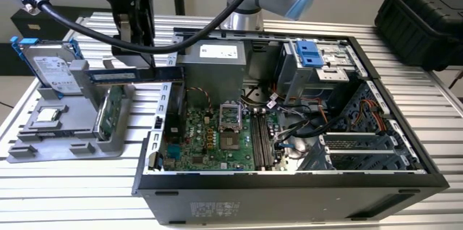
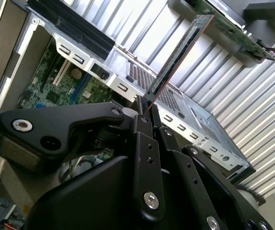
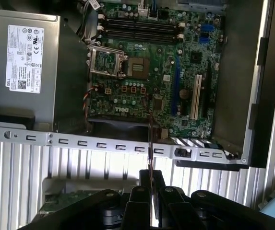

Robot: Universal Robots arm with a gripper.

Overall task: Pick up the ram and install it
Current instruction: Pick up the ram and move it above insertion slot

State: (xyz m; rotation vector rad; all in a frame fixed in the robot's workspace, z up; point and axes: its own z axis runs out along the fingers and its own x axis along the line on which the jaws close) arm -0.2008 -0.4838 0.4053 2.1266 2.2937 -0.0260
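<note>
The ram (image 1: 137, 74), a thin blue-green stick with a white label, hangs level in mid-air, clear of everything below. It is pinched along its upper edge by the arm's hand (image 1: 134, 63). The hand is clenched on it: in the second wrist view its black fingers (image 2: 144, 143) close on either flat face, and the stick rises edge-on from their tips.

That top-edge grasp appears chosen to leave the lower edge free for seating.

In the exterior view the stick sits over the left wall of the open computer case (image 1: 289, 186), between that case and the grey parts holder (image 1: 51, 143) to the exterior view's left. The holder keeps some of its parts upright, seemingly so each can be taken from above. The silver hard drive (image 1: 51, 70) with blue rails stands at its far end, and a green card (image 1: 108, 113) stands on edge at its right side.

Inside the case the motherboard (image 1: 210, 143) lies flat and exposed. The memory slots (image 1: 262, 140) sit right of the processor socket and run near to far, crosswise to the ram as held. The grey power supply (image 1: 217, 56) fills the far left corner.

Case and holder rest on a slatted metal surface (image 1: 72, 197). By this evidence the pick-up is done and the install has not yet begun.
</note>
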